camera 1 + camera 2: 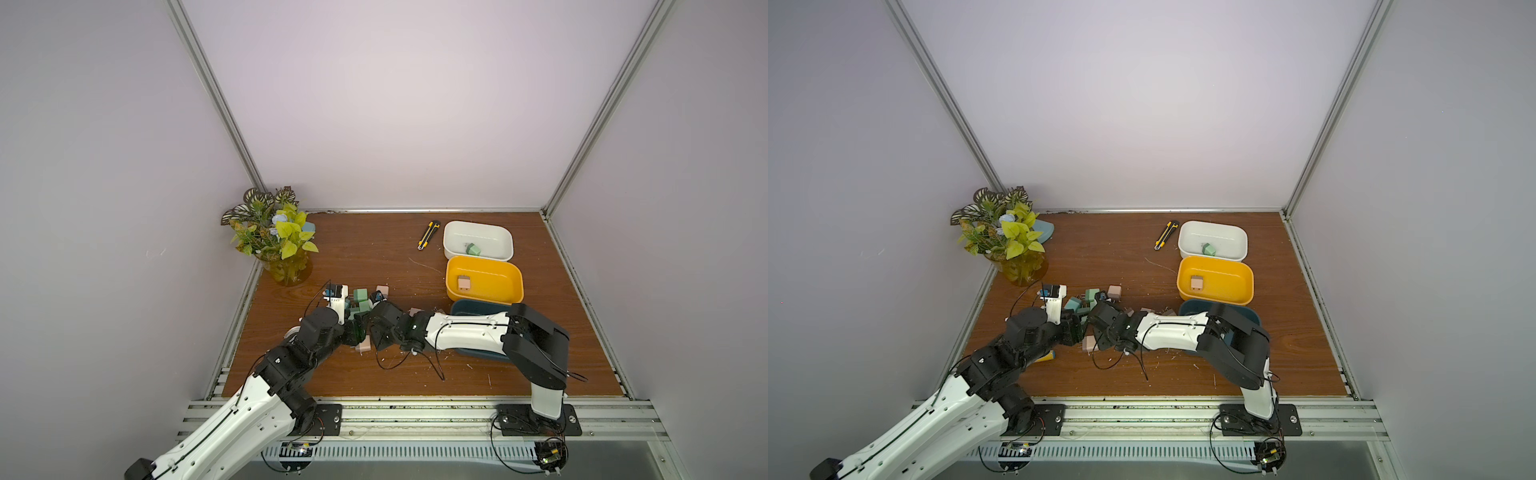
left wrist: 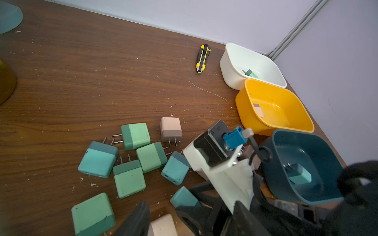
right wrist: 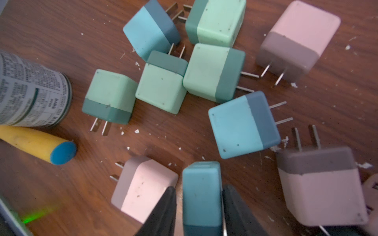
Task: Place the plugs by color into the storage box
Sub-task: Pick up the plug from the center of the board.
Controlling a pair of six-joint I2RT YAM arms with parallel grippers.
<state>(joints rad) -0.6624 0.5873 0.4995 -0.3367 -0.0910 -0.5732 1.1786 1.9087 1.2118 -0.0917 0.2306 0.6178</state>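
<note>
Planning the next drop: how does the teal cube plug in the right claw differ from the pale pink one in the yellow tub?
Colour: teal cube plug versus pale pink cube plug. State: the teal one between the right claw's closing fingers, the pink one loose in the yellow plastic tub. Both are banded cubes.

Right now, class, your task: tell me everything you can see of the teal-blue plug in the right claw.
The teal-blue plug is a small rounded cube of matte, speckled plastic: light teal body, darker band at the end nearest the wrist. Its prongs are hidden. The right claw is closing on it, a black finger on each side. Whether it touches the wooden table is unclear. A pale pink plug lies close beside.
</note>
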